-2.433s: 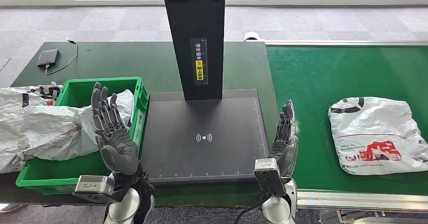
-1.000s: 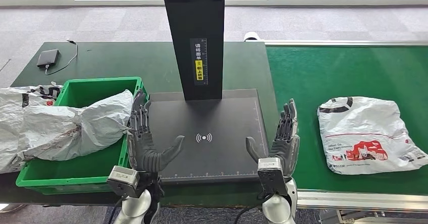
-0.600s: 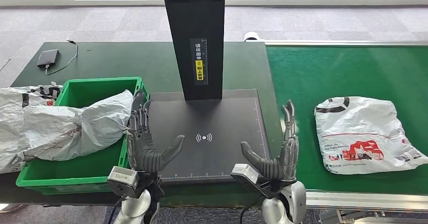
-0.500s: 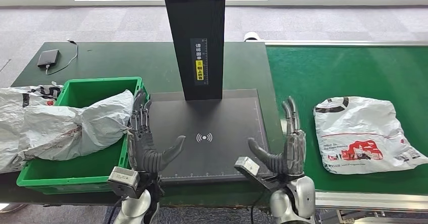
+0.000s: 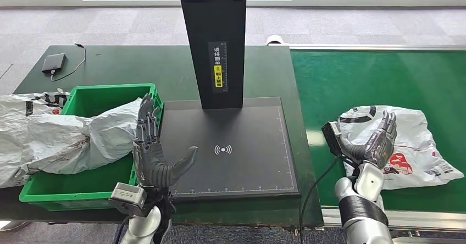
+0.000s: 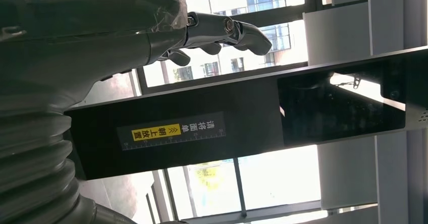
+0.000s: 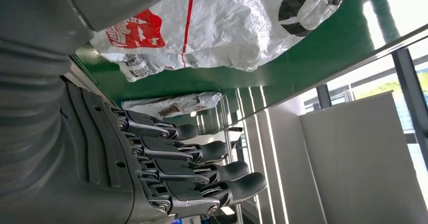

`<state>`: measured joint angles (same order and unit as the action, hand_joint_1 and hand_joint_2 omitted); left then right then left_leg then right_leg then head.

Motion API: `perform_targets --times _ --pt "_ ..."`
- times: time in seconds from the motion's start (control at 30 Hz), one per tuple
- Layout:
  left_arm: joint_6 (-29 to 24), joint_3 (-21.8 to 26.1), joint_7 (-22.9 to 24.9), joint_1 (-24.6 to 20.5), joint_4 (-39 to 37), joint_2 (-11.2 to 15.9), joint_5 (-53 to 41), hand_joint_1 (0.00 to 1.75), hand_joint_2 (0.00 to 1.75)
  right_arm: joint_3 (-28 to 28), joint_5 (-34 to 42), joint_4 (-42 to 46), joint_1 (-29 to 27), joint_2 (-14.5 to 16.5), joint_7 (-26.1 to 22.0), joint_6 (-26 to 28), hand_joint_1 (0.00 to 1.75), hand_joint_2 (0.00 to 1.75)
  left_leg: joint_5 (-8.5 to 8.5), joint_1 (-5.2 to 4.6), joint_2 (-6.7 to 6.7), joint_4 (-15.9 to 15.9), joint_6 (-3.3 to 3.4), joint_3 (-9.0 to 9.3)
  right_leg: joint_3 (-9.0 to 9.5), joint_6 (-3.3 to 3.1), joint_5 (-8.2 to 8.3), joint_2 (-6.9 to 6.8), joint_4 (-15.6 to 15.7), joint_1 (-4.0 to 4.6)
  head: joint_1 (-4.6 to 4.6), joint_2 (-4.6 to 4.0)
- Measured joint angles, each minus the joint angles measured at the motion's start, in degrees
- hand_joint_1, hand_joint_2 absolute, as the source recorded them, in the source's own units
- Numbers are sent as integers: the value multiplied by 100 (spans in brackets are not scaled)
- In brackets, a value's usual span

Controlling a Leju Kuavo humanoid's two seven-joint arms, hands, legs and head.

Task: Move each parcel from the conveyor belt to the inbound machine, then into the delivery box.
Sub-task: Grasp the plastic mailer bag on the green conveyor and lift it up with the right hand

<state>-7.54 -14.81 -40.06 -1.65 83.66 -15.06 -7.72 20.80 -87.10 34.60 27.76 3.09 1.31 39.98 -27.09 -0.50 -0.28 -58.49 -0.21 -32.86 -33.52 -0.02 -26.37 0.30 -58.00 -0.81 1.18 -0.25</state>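
1. Parcels: four. Two lay on the conveyor belt [image 5: 351, 79]; two lay at the green delivery box [image 5: 82, 186].
2. Inbound machines: one.
3. Robot hands: two.
4. Black devices with cable at the bench's far left corner: one.

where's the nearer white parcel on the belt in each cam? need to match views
Head view: white parcel lies right of centre on the green conveyor belt, with the right hand in front of its near-left part.
Left wrist view: not in it.
Right wrist view: the parcel runs across the upper middle, beyond the hand.
Shared landmark: the parcel's red print, also in the right wrist view.
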Motion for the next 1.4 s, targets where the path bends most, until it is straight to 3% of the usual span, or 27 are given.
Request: perform_targets --times 0.53,1.2,1.4 --pt "43 149 0 57 190 -13 -244 0 175 570 128 -1092 481 -380 210 -191 0 175 0 -3 -2 -1 1 -5 0 2 0 -1 0 -3 0 0" --pt "98 564 0 178 421 -54 -293 0 175 637 -4 -1479 634 -383 1151 -1911 0 175 0 -2 -3 -1 1 -7 -1 1 0 -3 0 -3 0 -1" --pt "127 622 0 188 421 -60 -313 0 175 638 -9 -1521 634 -385 1221 -2035 0 175 0 -2 -3 -1 1 -7 -2 1 0 -2 0 -2 0 -1"
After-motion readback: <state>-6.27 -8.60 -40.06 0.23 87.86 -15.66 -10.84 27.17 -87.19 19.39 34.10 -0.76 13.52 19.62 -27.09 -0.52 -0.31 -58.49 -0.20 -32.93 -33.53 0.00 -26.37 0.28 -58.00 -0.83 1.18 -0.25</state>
